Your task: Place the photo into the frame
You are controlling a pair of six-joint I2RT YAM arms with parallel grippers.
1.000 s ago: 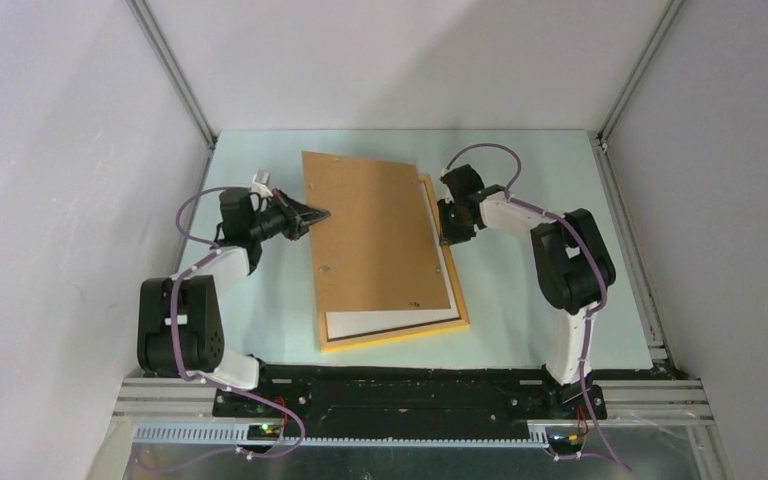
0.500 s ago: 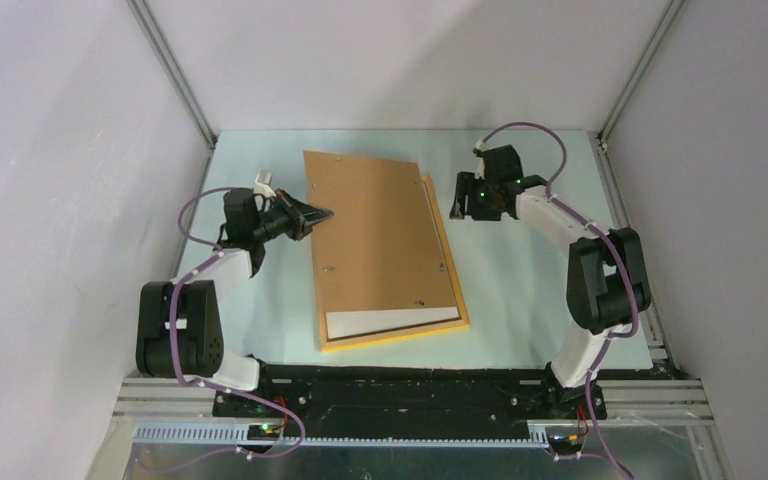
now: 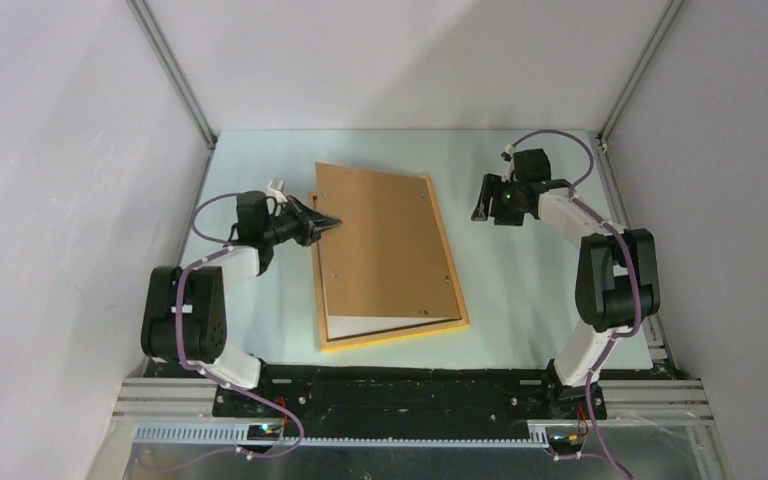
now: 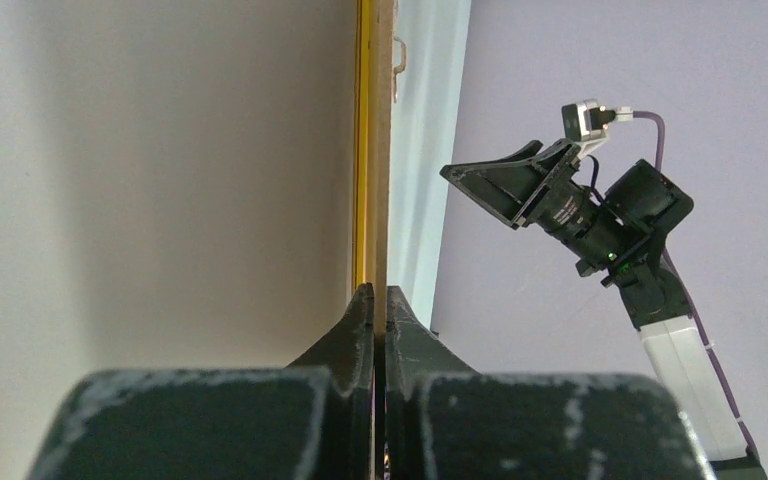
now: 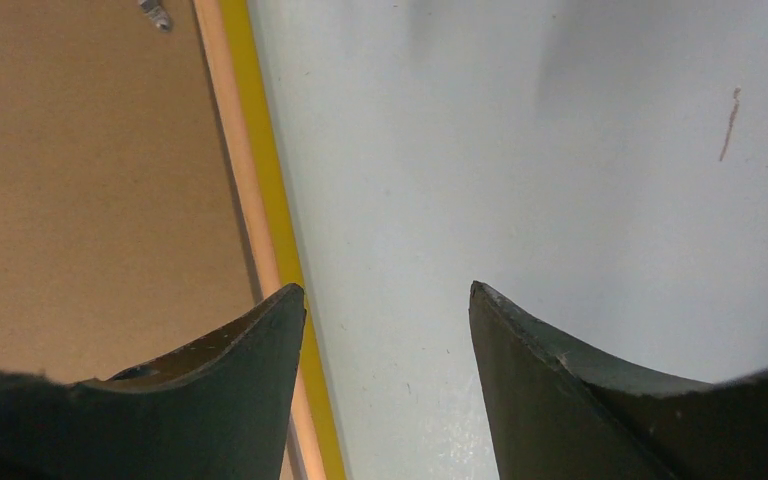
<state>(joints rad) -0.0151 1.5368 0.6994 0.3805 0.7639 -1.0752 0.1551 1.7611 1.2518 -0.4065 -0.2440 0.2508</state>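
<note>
The brown backing board (image 3: 385, 240) lies over the yellow frame (image 3: 392, 339), whose near and left rails show. A white sheet strip (image 3: 380, 325) shows under the board's near end; the photo's printed face is hidden. My left gripper (image 3: 326, 222) is shut on the board's left edge. In the left wrist view the jaws (image 4: 373, 290) pinch the thin board edge (image 4: 382, 180) beside the frame's yellow rail (image 4: 361, 150). My right gripper (image 3: 482, 206) is open and empty over the table, right of the frame; the right wrist view shows it (image 5: 385, 290) beside the rail (image 5: 260, 150).
Pale green table (image 3: 530, 290) enclosed by grey walls, with aluminium posts at the back corners (image 3: 175, 75). Small metal clips sit on the board (image 3: 422, 311). The right arm shows in the left wrist view (image 4: 600, 215).
My right gripper has pulled away from the frame's right edge, rightward and back. The board has shifted right, nearer in line with the frame, still held by my left gripper.
</note>
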